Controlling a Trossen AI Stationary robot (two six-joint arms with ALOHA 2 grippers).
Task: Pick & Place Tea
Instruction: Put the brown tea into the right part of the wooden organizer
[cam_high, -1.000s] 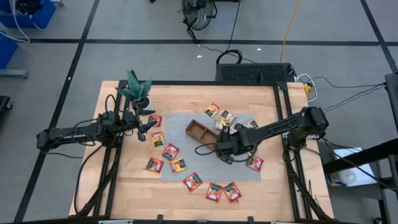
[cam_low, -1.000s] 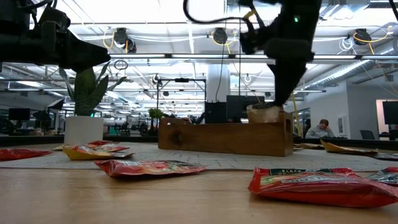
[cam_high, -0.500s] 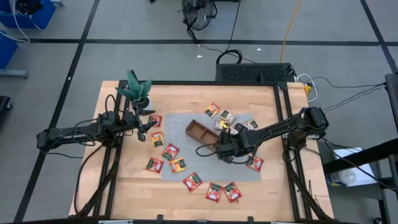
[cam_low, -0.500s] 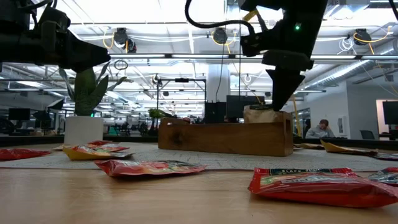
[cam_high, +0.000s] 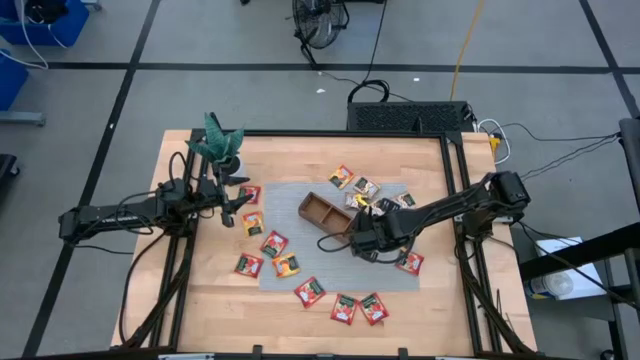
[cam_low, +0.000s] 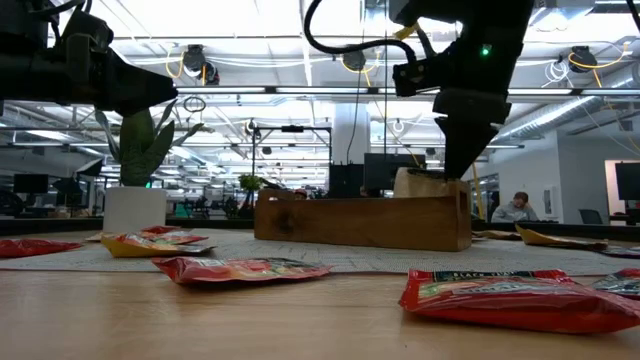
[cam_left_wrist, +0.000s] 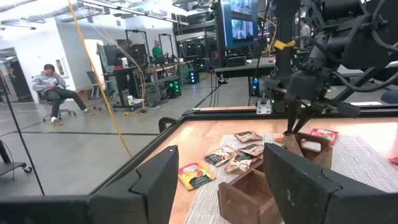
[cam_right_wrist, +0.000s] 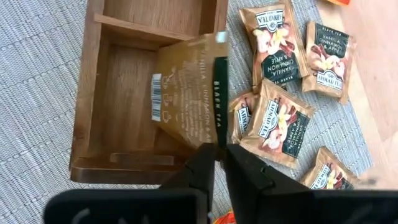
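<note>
I see the right pincer (cam_right_wrist: 220, 163) nipping a tan tea sachet (cam_right_wrist: 186, 96) by its edge, tilted in the wooden tray (cam_right_wrist: 93, 93) end compartment. Left pincer (cam_high: 237, 208) released, hovers near desk (cam_high: 440, 300) left edge w/ the potted plant right beside it.

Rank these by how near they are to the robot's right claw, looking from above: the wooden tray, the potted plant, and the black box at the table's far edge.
From the right gripper in the high view:
1. Wooden tray, right beside it, mid-table.
2. Black box, beyond the far edge.
3. Potted plant, far-left corner, by the left arm.
</note>
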